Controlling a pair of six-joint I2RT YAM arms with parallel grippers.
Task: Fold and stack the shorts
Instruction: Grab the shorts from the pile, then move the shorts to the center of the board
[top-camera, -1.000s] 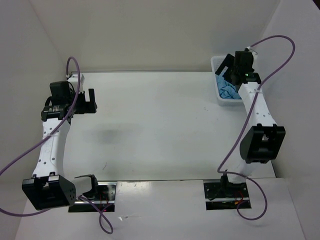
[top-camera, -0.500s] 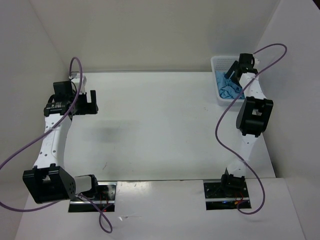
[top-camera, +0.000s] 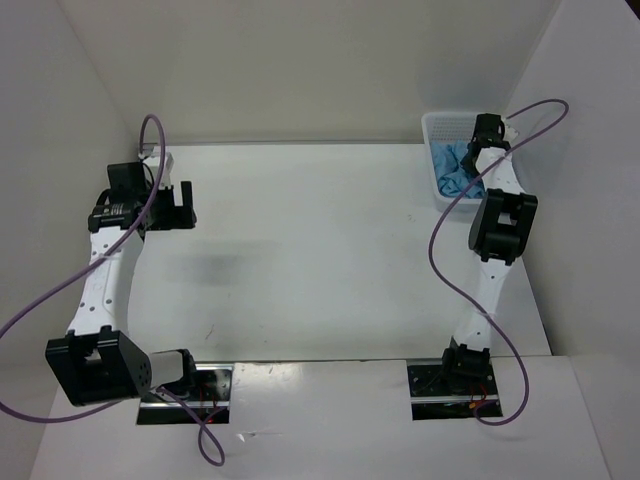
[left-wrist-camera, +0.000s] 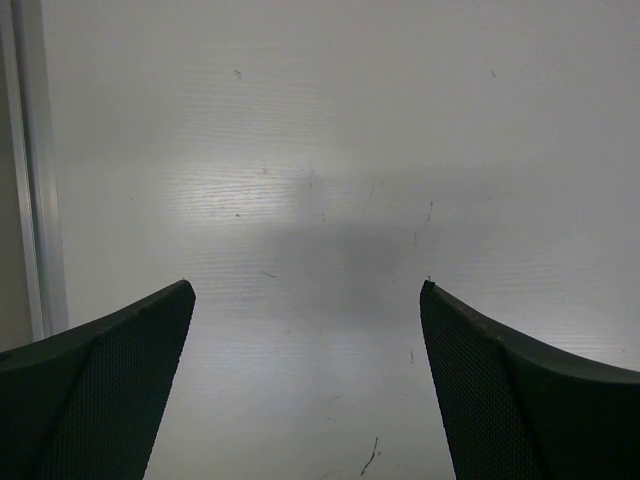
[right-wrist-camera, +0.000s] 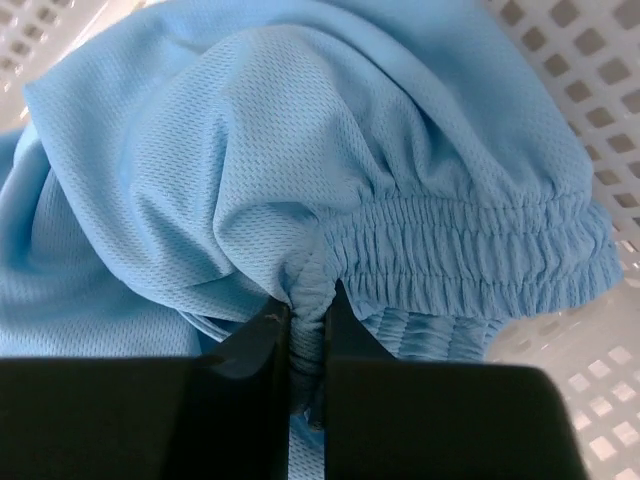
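**Obscured or cut off.** In the top view the right hand (top-camera: 474, 155) is down inside the white mesh basket (top-camera: 430, 125) at the far right corner of the tabletop (top-camera: 300, 230). Its own wrist covers the fingertips, so the grip cannot be judged from there. The shorts (top-camera: 450, 178) appear only as a small crumpled light blue patch in the basket, partly under the arm. In the right wrist view the garment runs off the frame at the left. Its lower part is blocked by the black fingers (right-wrist-camera: 250, 350). Legs and hems cannot be made out.

**Condition of the shorts.** Light blue, fine-mesh fabric, bunched and unfolded, lying in the basket. The gathered elastic waistband (right-wrist-camera: 470, 250) runs rightward from the grip point, heavily puckered.

**Hands.** The right wrist view shows what the top view does not. The right hand's fingers are drawn almost together, pinching a narrow fold of the shorts at the waistband's end, with fabric gathered into the pinch. Basket lattice is visible at the upper corners and the right edge.

The left hand (top-camera: 172, 205) hangs over the far left of the tabletop, well apart from the basket. Its wrist view shows both fingers spread wide, holding nothing, with scuffed white surface between them.
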